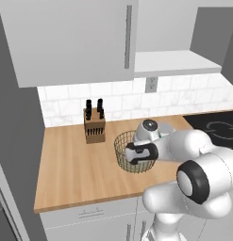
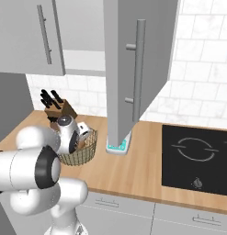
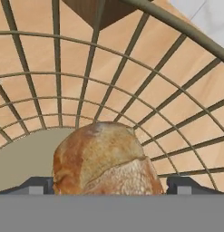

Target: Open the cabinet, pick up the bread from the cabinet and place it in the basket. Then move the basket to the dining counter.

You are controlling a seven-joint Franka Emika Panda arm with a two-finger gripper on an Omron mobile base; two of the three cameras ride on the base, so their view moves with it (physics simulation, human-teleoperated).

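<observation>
Up on the wall the cabinet [image 2: 133, 69] has its door swung wide open. Down on the wood worktop [image 1: 70, 164] the basket [image 1: 122, 148] sits right of the knife block [image 1: 95, 123], with the gripper [image 3: 111, 186] dipped inside, fingers [image 3: 38, 186] spread apart either side of the bread [image 3: 104, 161], which lies on the basket's pale bottom.

The counter [image 1: 70, 164] is seen from behind-left, looking forward and down, and again from behind-right; the basket [image 1: 122, 143] and knife block [image 1: 94, 124] are shared by both. The hand view is pressed close inside the basket, mesh viewed from within.
</observation>
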